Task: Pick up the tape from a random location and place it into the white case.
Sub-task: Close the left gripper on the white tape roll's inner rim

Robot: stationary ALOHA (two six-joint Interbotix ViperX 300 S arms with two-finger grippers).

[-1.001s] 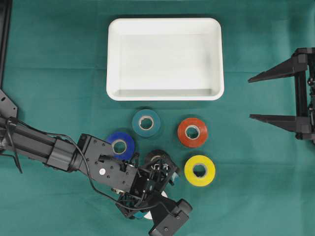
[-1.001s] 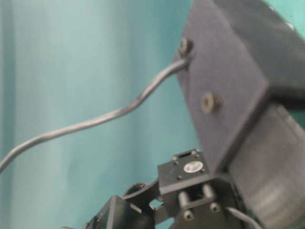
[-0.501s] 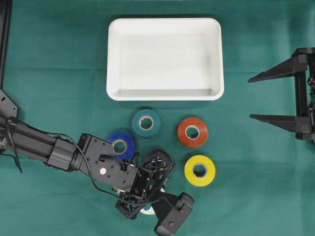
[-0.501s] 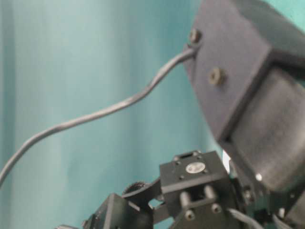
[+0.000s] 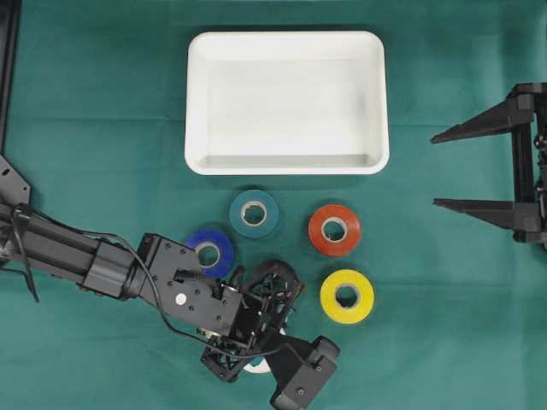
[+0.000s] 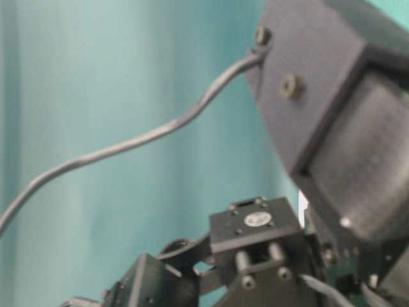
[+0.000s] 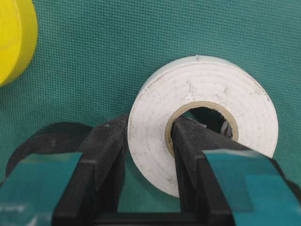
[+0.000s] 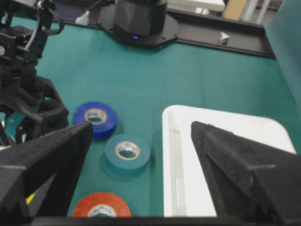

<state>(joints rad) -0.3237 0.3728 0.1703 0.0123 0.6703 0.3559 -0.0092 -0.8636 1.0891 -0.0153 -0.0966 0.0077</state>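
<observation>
A white roll of tape [image 7: 207, 94] is pinched through its wall by my left gripper [image 7: 148, 136]. One finger is inside the cardboard core and the other is on the outer rim. The gripper is shut on it just above the green cloth. From overhead, only slivers of this tape [image 5: 255, 368] show under the left gripper [image 5: 256, 346], at the front of the table. The white case [image 5: 195, 102] lies empty at the back centre. My right gripper [image 5: 434, 171] hangs open at the far right, with nothing between its fingers, and looks down at the case [image 8: 170, 141].
Teal [image 5: 254, 213], blue [image 5: 209, 253], red [image 5: 334, 230] and yellow [image 5: 346, 296] rolls lie between the case and the left arm. A dark roll-like shape [image 7: 47, 139] sits just left of the held tape. The left arm's housing [image 6: 319, 115] takes up the right and bottom of the table-level view.
The left gripper's jaws have closed on the wall of the white tape. Its wrist has shifted slightly over the roll. The right arm has not moved.
</observation>
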